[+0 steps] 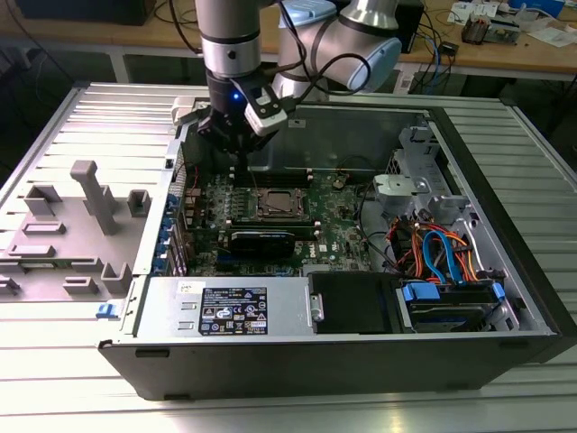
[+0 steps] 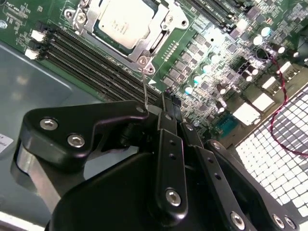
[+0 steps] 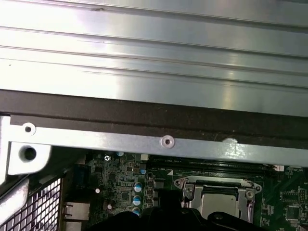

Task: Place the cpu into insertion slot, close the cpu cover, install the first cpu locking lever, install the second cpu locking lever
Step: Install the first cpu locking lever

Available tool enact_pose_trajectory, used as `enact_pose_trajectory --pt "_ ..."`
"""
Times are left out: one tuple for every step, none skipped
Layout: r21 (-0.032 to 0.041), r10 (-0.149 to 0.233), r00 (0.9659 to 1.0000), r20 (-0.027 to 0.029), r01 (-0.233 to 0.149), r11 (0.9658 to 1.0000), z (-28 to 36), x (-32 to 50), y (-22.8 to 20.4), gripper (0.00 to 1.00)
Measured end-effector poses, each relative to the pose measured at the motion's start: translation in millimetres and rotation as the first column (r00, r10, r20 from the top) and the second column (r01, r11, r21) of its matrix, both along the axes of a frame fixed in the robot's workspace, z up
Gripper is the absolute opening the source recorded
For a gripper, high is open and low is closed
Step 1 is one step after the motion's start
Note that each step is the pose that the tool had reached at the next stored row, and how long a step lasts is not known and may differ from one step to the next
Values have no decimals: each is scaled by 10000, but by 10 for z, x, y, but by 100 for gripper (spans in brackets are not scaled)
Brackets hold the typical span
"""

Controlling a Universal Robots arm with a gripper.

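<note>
A ribbed metal table (image 1: pixel 99 113) carries an open computer case (image 1: pixel 361 365) lying on its side, and everything I work on sits inside it, around the insertion slot (image 1: pixel 281 204) on the green motherboard (image 1: pixel 338 233). A silver power supply (image 1: pixel 234 311) lies on the near side of the slot, and a bundle of blue and orange cables (image 1: pixel 442 251) lies well off to the exterior view's right of it. Long black memory slots (image 2: pixel 89 54) run just beside the slot. The cpu (image 2: pixel 120 21) sits in the slot, its dull silver top showing through the window of the cpu cover (image 2: pixel 159 34), which lies flat down over it. From one corner of the slot a thin wire locking lever (image 2: pixel 145 86) stands upright. My gripper (image 2: pixel 168 98) hangs just above that corner, fingers pressed together, and the lever's upper end reaches them. I do not have it pinched.
</note>
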State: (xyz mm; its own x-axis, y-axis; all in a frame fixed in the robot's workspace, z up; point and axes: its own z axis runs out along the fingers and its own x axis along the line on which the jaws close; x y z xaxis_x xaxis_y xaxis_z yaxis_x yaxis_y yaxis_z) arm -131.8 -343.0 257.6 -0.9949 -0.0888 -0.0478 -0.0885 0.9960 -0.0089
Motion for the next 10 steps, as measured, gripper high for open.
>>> enact_pose_trajectory --pt "-1 0 10000 5 0 10000 -1 19 5 11" --pt "-1 -2 10000 8 2 10000 -3 48 8 11" --pt "-3 0 10000 8 0 10000 -5 68 10 11" --pt "-2 -1 10000 10 1 10000 -9 83 11 11" --pt "-2 -2 10000 11 2 10000 -14 104 11 11" --pt "-2 -2 10000 12 2 10000 -18 120 12 11" --pt "-2 -1 10000 11 1 10000 -21 140 12 11" --pt "-2 -1 10000 12 1 10000 -24 156 12 11" --pt "-2 -1 10000 12 1 10000 -26 174 12 11" --pt "-2 -1 10000 11 1 10000 -29 197 13 11"
